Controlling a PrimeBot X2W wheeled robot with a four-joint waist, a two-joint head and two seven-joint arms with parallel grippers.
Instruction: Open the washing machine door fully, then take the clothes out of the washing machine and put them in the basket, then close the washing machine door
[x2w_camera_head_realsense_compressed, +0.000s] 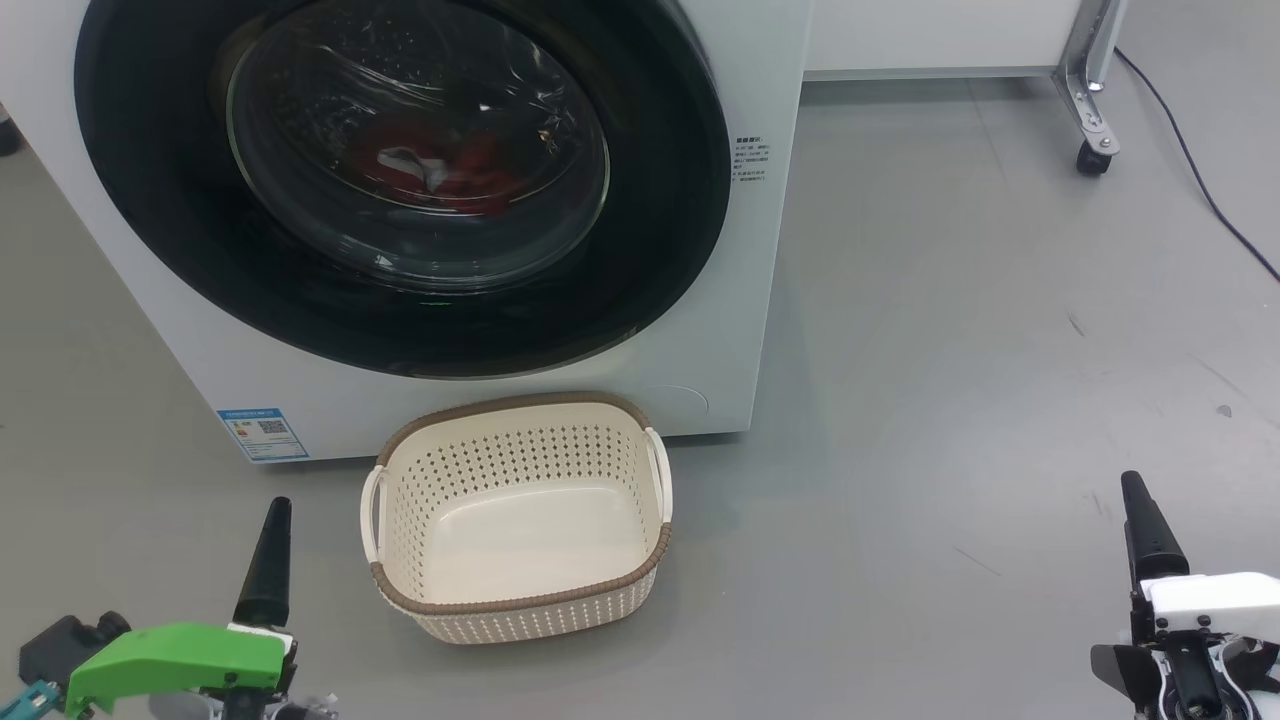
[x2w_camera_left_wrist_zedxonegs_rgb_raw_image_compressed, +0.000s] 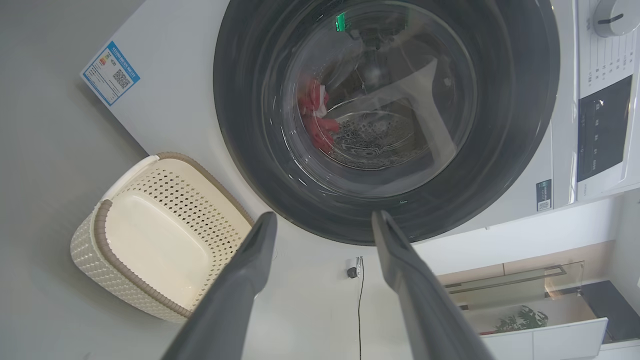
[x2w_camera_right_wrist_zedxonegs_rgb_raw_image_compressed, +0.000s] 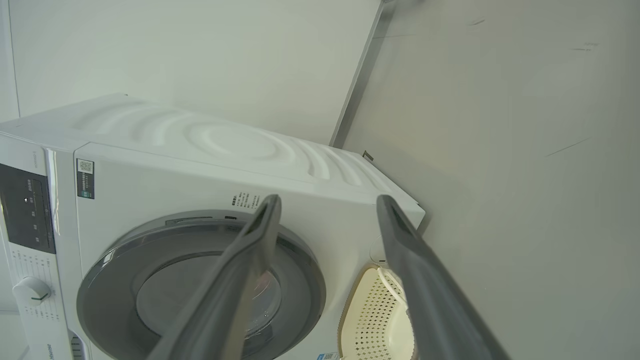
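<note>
The washing machine door (x2w_camera_head_realsense_compressed: 410, 170) is shut, with the red clothes (x2w_camera_head_realsense_compressed: 450, 165) behind its glass. It lies far beyond both claws. The left claw (x2w_camera_left_wrist_zedxonegs_rgb_raw_image_compressed: 324, 216), fingers spread, faces it squarely and looks nearer. The right claw (x2w_camera_right_wrist_zedxonegs_rgb_raw_image_compressed: 329, 200), also spread, sits off right.

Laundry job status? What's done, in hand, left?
Done: nothing. The washing machine door is shut, red clothes show through it, and the basket in front of the washing machine is empty. In hand: nothing; the left gripper and right gripper are open, off the door. Left: open door, move clothes, close door.
</note>
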